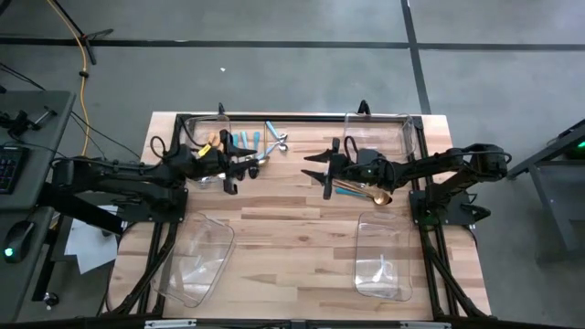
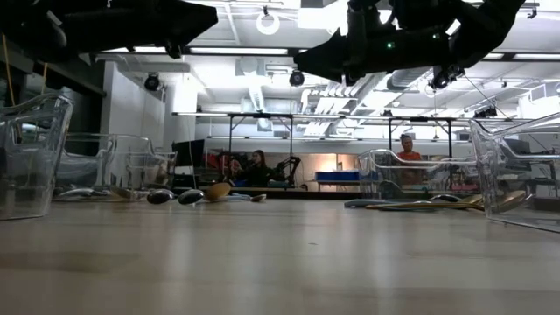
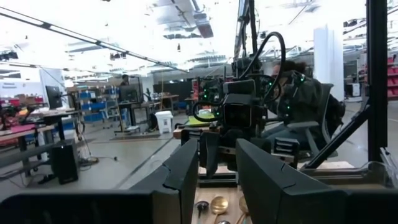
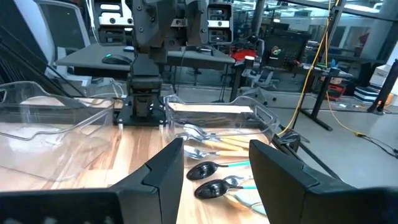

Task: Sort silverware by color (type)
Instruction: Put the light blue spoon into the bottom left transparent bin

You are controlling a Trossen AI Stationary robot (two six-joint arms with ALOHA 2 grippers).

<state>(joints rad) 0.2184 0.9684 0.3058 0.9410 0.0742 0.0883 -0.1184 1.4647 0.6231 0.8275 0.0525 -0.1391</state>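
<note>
left gripper (image 1: 239, 170): hanging above the light wooden-plank desk (image 1: 292, 233) at the near edge of the left cutlery pile, pointing at the right arm; fingers (image 3: 186, 171) parted with nothing between them.
right gripper (image 1: 320, 170): hovering over the desk middle, pointing at the left arm; fingers (image 4: 165, 165) spread, nothing showing between them.
left pile: mixed small spoons and forks with light-blue, orange and teal handles (image 1: 249, 142) lying loose on the desk at the far left, just beyond the left gripper; two black spoon bowls on teal handles (image 4: 208, 169) showing in the right wrist view, silver pieces behind them.
right pile: gold-coloured spoons with a teal-handled piece (image 1: 361, 192) lying on the desk under the right arm, bowls pointing toward the right side.
far bins: clear plastic bin behind the left pile (image 1: 222, 117), another clear plastic bin (image 1: 382, 132) at the far right; silver cutlery showing in the left one.
near bins: clear plastic bin at near left (image 1: 194, 258), sitting skewed; clear plastic bin at near right (image 1: 384, 258), square to the desk edge. Both well apart from the piles.
low view: spoon bowls (image 2: 175, 196) lying flat on the left, long flat pieces on the right; both arms hanging above, clear of the desk.
</note>
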